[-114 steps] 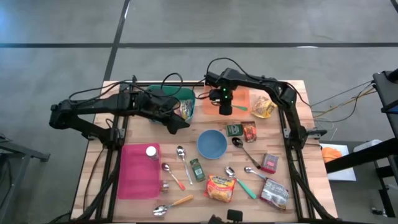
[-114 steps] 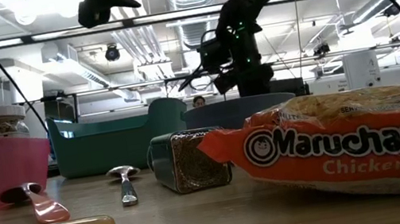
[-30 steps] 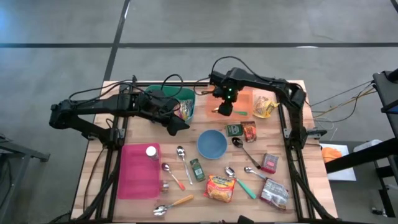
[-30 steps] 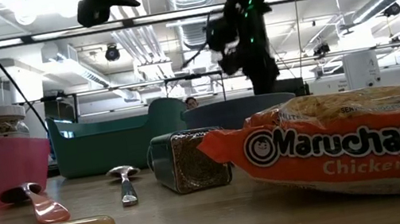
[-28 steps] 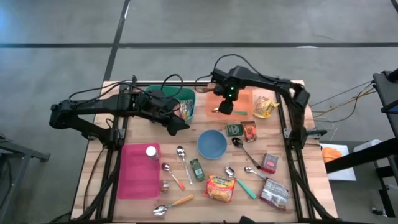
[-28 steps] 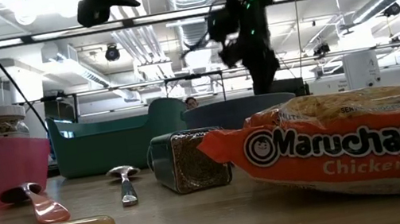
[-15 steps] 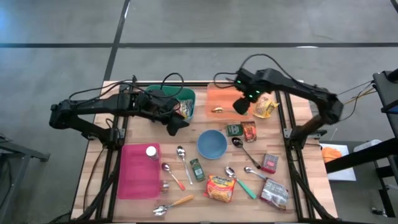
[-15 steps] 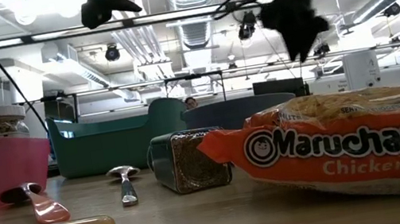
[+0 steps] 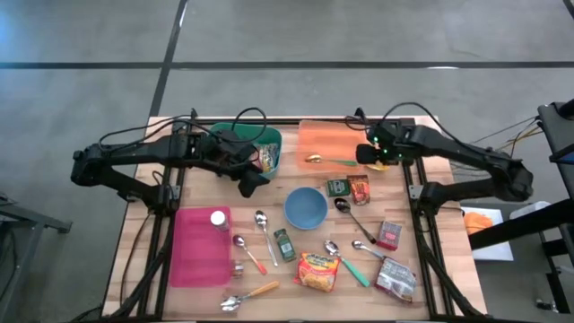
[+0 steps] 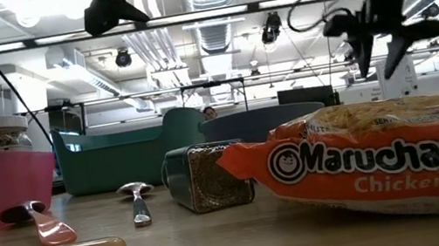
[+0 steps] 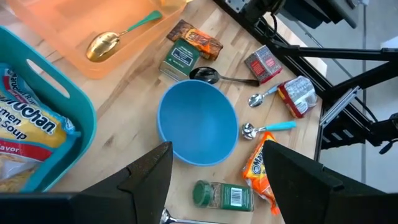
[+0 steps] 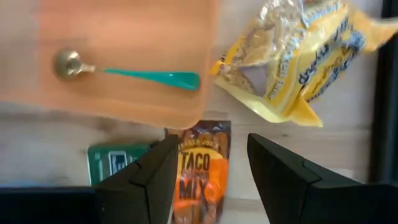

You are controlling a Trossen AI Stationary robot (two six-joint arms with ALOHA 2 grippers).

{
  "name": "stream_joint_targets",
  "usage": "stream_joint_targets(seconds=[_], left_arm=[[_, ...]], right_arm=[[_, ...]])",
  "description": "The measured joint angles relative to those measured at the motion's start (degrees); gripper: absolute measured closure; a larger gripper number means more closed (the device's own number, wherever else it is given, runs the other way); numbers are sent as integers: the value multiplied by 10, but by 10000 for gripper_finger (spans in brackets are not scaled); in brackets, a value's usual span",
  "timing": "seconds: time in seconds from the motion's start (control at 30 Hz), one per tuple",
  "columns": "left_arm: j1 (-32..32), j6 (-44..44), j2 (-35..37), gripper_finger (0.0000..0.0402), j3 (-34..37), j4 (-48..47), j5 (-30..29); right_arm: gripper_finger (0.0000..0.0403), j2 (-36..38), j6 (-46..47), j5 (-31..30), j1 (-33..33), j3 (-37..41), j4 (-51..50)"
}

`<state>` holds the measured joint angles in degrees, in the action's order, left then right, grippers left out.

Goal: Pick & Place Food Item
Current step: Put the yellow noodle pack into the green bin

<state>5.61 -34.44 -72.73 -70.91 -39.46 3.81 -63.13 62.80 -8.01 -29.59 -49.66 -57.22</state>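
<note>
Right end effector (image 9: 366, 155) swung off the orange tray (image 9: 316, 142), open, empty, raised.

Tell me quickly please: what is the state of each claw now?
Left claw: open, empty, above the table by the green bin.
Right claw: open, empty, above the yellow noodle packet beside the orange tray.

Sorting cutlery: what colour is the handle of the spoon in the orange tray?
Teal handle, clearest in the right wrist view.
</note>
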Motion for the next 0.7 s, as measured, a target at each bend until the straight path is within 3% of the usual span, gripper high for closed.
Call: stream_joint_targets(seconds=[0.27,0.7], left_arm=[[1,0,0,151,0,-13,0],[2,0,0,151,0,-13,0]], right_arm=[[212,24,85,-12,-6,86,18],[212,31,98,-39,-29,97,-13]])
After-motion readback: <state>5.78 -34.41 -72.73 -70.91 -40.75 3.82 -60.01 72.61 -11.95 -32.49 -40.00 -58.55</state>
